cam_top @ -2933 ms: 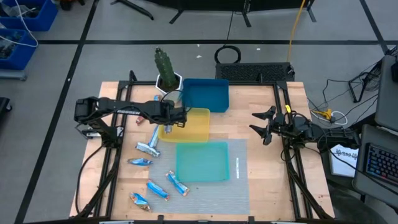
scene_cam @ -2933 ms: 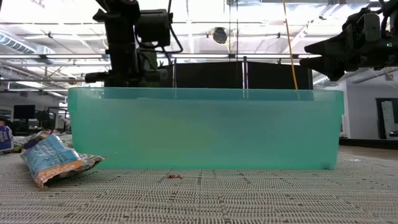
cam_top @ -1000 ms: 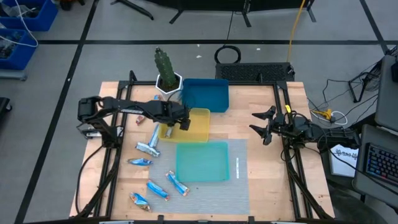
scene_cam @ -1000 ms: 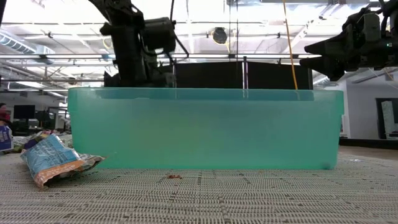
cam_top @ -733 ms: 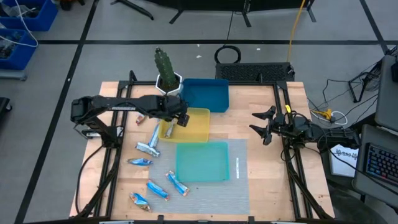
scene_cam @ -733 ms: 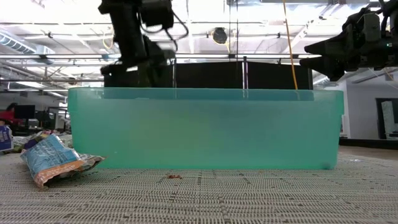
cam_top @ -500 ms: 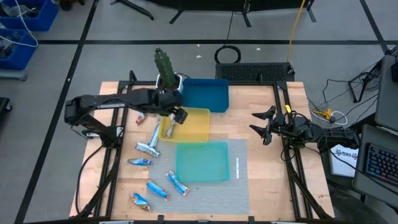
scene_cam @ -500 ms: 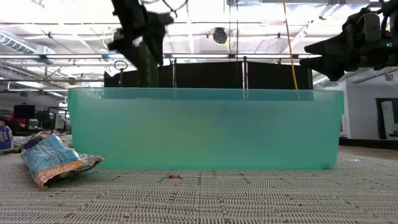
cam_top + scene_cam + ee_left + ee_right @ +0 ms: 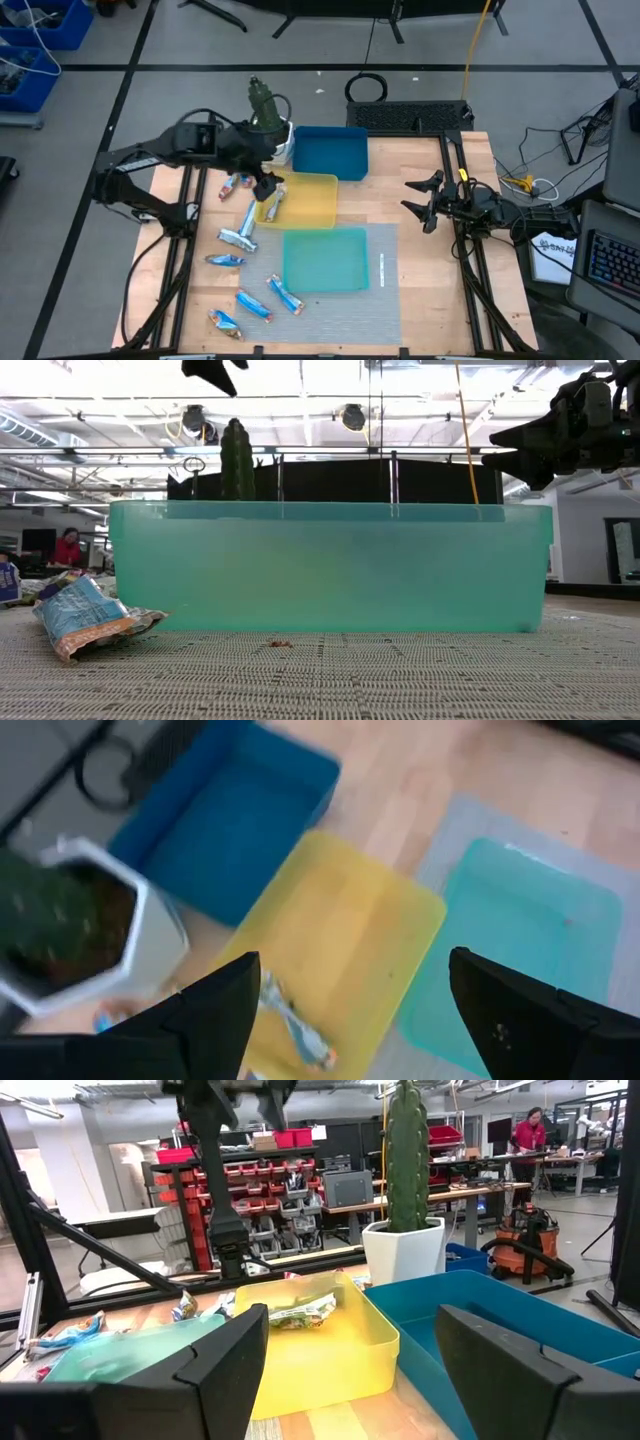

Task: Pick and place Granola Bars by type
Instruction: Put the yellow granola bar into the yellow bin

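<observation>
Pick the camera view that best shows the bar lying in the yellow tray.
The right wrist view: the bar lies unobstructed inside the yellow tray. The left wrist view shows it blurred, the high view small at the tray's left edge, and the low view not at all.

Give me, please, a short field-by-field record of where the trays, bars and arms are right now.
left end effector: open, empty, raised beside the yellow tray's left edge
right end effector: open, waiting at the table's right
yellow tray: holds one granola bar
blue tray: no bars visible
teal tray: no bars visible
loose granola bars: on the table, left of the trays
cactus: behind the trays
</observation>
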